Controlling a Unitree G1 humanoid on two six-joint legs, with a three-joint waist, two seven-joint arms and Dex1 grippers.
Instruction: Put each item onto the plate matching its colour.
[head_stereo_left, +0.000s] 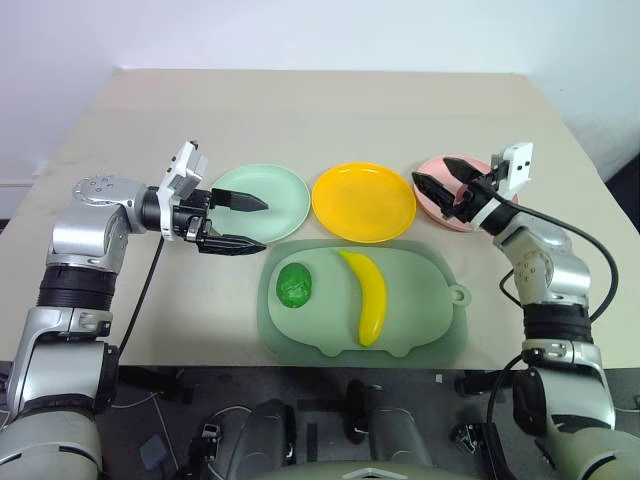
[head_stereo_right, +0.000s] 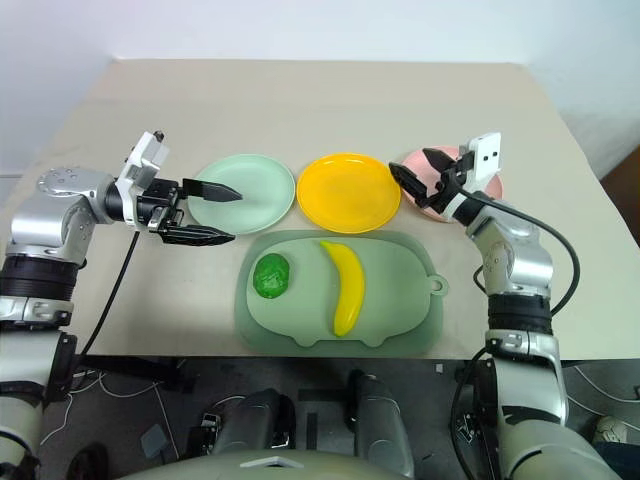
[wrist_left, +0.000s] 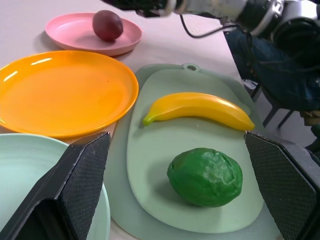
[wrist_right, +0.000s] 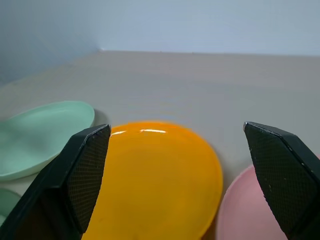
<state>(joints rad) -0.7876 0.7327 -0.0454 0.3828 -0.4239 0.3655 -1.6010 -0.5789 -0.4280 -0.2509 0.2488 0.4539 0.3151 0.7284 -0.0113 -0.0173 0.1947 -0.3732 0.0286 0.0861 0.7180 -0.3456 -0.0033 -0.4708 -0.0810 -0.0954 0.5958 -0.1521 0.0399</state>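
Note:
The green fruit (head_stereo_left: 295, 285) and the yellow banana (head_stereo_left: 367, 295) lie side by side on the pale-green mat (head_stereo_left: 425, 290). Behind the mat stand the mint green plate (head_stereo_left: 275, 190), the yellow plate (head_stereo_left: 363, 202) and the pink plate (head_stereo_left: 440, 208) in a row. In the left wrist view the dark red fruit (wrist_left: 107, 25) rests on the pink plate (wrist_left: 65, 31). My left gripper (head_stereo_left: 263, 226) hovers open over the near edge of the green plate, pointing right. Open and empty, my right gripper (head_stereo_left: 437, 175) hangs above the pink plate, pointing toward the yellow plate (wrist_right: 150, 175).
The mat's loop tab (head_stereo_left: 459, 296) points right. The beige table (head_stereo_left: 320, 110) stretches bare behind the plates up to the white wall. Its front edge runs just below the mat, with cables and dark gear on the floor beneath.

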